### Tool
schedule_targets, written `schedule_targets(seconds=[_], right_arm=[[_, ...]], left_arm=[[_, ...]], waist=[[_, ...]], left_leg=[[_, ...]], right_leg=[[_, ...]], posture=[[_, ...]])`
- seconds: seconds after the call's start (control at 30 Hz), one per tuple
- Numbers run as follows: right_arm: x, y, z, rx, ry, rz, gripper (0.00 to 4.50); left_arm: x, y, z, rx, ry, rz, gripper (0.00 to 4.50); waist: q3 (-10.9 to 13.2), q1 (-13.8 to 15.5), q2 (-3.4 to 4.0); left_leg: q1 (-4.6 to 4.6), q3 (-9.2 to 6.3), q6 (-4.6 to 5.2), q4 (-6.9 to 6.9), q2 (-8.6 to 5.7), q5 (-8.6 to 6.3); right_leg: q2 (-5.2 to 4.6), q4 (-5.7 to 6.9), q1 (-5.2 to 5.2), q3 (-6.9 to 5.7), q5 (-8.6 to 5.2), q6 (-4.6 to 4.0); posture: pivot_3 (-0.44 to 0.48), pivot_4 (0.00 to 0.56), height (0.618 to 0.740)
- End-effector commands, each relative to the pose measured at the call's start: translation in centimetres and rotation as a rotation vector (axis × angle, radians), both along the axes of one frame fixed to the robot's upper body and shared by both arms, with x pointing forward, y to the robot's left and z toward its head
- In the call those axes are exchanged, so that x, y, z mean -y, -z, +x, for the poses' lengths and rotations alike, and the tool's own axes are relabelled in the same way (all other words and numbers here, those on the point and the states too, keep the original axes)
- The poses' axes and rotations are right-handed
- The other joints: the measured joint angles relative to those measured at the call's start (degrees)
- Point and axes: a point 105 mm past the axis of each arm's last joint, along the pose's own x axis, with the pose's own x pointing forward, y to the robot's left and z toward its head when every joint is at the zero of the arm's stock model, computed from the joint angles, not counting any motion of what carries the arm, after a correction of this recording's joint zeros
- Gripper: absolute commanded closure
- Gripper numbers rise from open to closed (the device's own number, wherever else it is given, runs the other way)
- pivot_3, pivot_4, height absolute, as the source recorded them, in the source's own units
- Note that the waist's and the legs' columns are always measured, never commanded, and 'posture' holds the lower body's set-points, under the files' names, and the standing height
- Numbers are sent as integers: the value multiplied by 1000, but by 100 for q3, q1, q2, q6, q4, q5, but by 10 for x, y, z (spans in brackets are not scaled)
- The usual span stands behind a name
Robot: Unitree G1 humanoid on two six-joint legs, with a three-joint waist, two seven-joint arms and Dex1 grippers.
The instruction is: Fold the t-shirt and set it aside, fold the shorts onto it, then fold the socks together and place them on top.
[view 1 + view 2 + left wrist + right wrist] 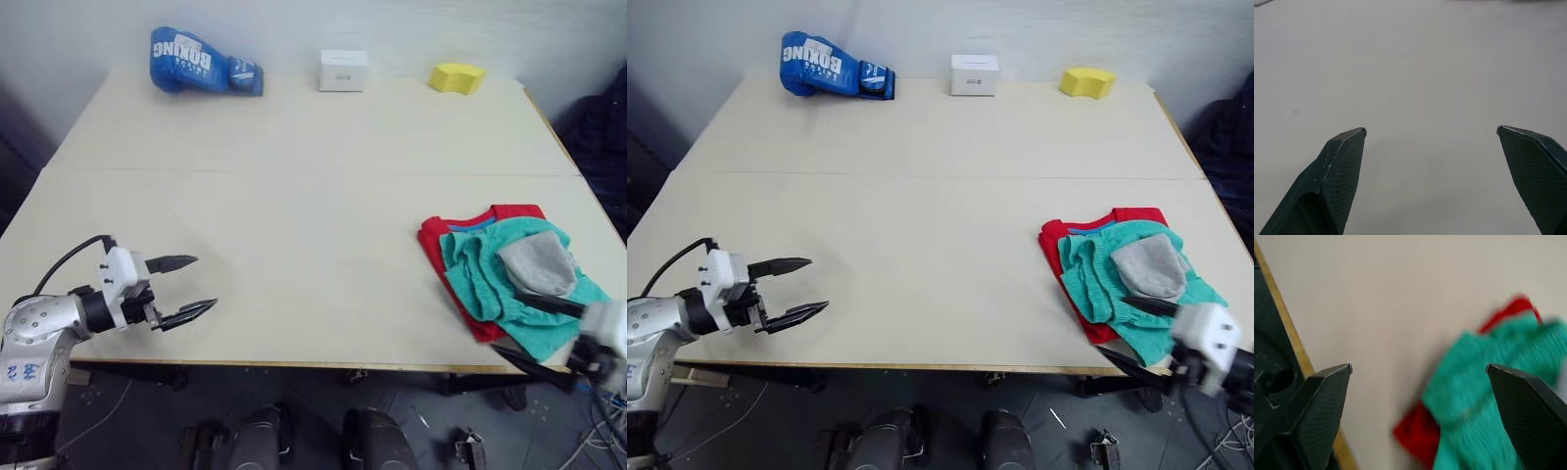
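Note:
At the table's right front lies the folded red t-shirt (436, 241), its edges showing beneath the teal shorts (486, 277). The grey socks (539, 262) rest in a bundle on top of the shorts. My right gripper (519, 328) stands open at the table's front right edge, beside the near end of the pile, with nothing between its fingers. The right wrist view shows the shorts (1479, 391) and a red corner of the t-shirt (1415, 433) ahead of the spread fingers. My left gripper (196, 284) hovers open over bare table at the front left, holding nothing.
Along the far edge of the table (294, 196) sit a blue boxing glove (201, 63), a small white box (343, 70) and a yellow block (457, 77). Dark clutter stands beyond the table's right side.

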Motion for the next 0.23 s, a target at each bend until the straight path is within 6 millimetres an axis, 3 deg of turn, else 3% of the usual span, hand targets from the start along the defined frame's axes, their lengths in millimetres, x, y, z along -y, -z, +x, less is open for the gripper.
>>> schedule_targets(seconds=[0.03,0.13,0.23], right_arm=[[-31,9,18,65,-146,-63,26],[-56,16,36,74,-227,-51,26],[-67,27,45,66,-265,-55,26]], left_arm=[[-21,2,-8,43,-62,110,0],[-39,7,-18,51,-135,133,0],[-46,2,-21,83,-207,82,0]], waist=[[4,-9,-7],[5,10,-10],[5,32,-10]], left_leg=[[1,0,-2,-1,2,-1],[1,-3,-4,-2,5,-1],[0,-6,9,-1,1,0]], right_leg=[[0,1,-2,-2,0,-1],[-3,7,-8,-7,1,-9],[-13,7,-6,-13,1,-11]], posture=[[0,150,740],[0,150,740],[0,150,740]])
